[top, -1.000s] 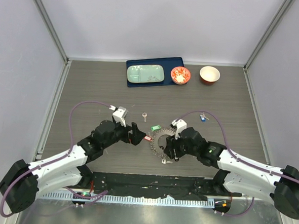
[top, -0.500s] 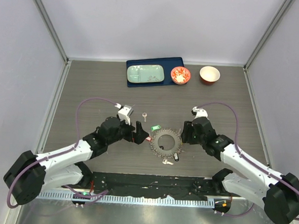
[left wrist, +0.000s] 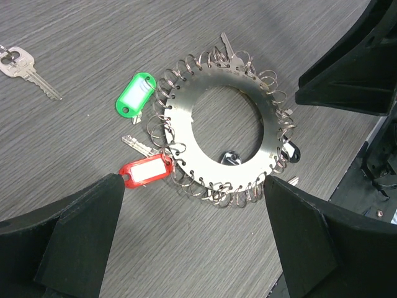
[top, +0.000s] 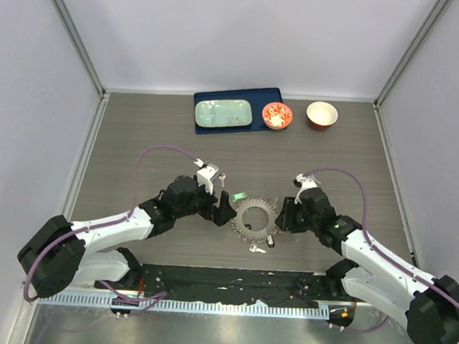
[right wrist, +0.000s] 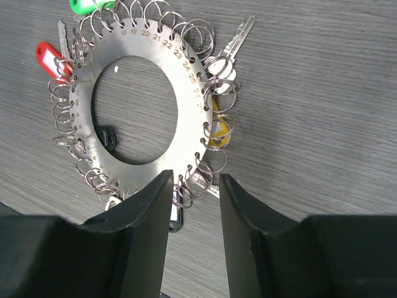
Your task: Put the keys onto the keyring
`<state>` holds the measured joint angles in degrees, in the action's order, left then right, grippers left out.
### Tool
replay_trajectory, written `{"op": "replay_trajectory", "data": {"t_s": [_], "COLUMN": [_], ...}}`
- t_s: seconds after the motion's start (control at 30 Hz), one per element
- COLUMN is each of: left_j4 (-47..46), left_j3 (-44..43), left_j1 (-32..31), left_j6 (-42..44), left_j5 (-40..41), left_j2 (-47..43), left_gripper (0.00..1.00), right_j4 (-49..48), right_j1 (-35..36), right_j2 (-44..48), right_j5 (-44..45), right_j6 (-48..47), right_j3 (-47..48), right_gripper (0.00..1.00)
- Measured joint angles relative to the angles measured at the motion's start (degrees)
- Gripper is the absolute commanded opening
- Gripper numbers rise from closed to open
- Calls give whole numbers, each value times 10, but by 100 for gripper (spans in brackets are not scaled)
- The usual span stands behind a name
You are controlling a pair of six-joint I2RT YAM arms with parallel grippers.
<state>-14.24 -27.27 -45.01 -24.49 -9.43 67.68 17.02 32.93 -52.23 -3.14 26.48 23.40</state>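
The keyring (top: 255, 218) lies flat on the table, a grey metal disc (left wrist: 186, 124) rimmed with wire loops. Keys with a green tag (left wrist: 136, 93), a red tag (left wrist: 146, 171) and a yellow tag (right wrist: 217, 133) lie at its rim. A plain silver key (left wrist: 28, 68) lies loose to the left. My left gripper (left wrist: 192, 217) hovers at the ring's left side, open, nothing between its fingers. My right gripper (right wrist: 193, 186) is at the ring's right edge (right wrist: 180, 105), its fingers a narrow gap apart, and a few wire loops lie in that gap.
A blue tray (top: 238, 92) with a pale green plate (top: 224, 113) stands at the back. Beside it are a red patterned bowl (top: 277, 115) and a red-and-white bowl (top: 322, 114). A small key (top: 257, 248) lies in front of the ring.
My right gripper pulled off the ring to the right, then came back to its right edge with narrower jaws. My left arm slid right, closer to the ring.
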Motion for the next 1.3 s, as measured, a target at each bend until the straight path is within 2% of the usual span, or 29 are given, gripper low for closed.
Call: {"op": "replay_trajectory", "data": {"t_s": [0.2,0.57,1.03,1.3], "left_j4": [-4,2,-13,-14], "left_j3": [-3,-24,17,19], "left_j1": [0,0,0,0], "left_j6": [14,85,130,130], "left_j5": [-8,-12,13,25], "left_j2": [14,10,-4,-22], "left_gripper": [99,100,100,100], "right_j4": [-7,-62,-74,-77], "right_j1": [0,-2,0,63], "right_j2": [28,-49,-122,-153], "right_j5": [46,64,-4,-29], "right_j6": [11,11,6,16], "right_j3": [-11,-11,7,31], "right_gripper": [40,40,42,41]}}
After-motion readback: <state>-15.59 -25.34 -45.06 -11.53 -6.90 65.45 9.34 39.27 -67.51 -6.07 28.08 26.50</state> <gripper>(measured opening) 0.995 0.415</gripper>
